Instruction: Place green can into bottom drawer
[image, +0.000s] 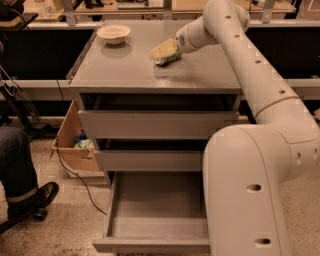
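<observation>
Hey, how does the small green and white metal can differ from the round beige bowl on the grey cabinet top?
The green and white can is smaller than the round beige bowl. The can is patterned in two colours, while the bowl is plain beige. The gripper is right at the can and partly covers it, while the bowl stands alone near the back left corner. Both are on the grey cabinet top.
</observation>
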